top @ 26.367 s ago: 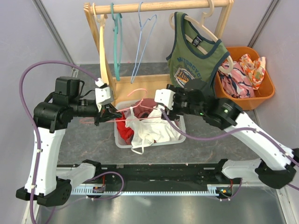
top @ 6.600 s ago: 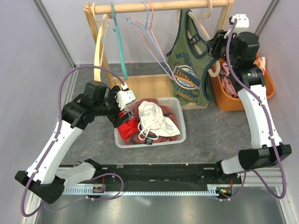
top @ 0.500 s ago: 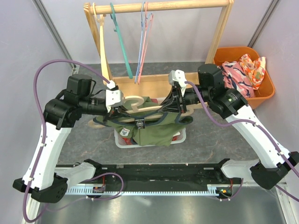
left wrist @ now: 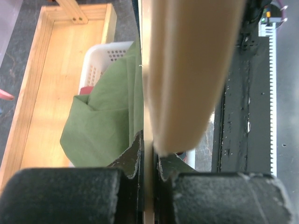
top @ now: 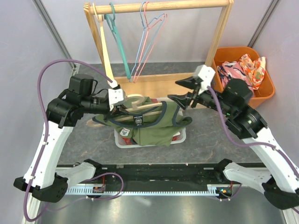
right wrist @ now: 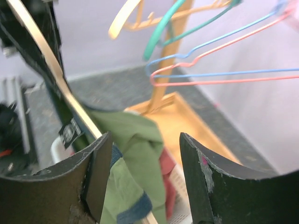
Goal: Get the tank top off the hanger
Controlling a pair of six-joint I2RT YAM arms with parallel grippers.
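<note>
The green tank top (top: 156, 127) with navy trim hangs from the wooden hanger (top: 142, 108) and sags over the white basket (top: 120, 141). My left gripper (top: 122, 108) is shut on the hanger near its hook. In the left wrist view a thin wooden edge sits between the shut fingers of the left gripper (left wrist: 148, 156), under the blurred hanger (left wrist: 187, 70), with the tank top (left wrist: 105, 119) to the left. My right gripper (top: 174, 91) stands open just right of the shirt, touching nothing. In the right wrist view the tank top (right wrist: 138, 140) lies beyond the open right gripper (right wrist: 145, 142).
A wooden clothes rack (top: 159, 6) stands at the back with a teal hanger (top: 120, 44), blue and pink wire hangers (top: 145, 39) and a cream hanger (top: 103, 46). An orange bin (top: 263, 95) of patterned clothes sits at the right. Red cloth lies in the basket.
My right gripper has drawn back from the shirt's right side, up and to the right. The left gripper stays shut on the hanger.
</note>
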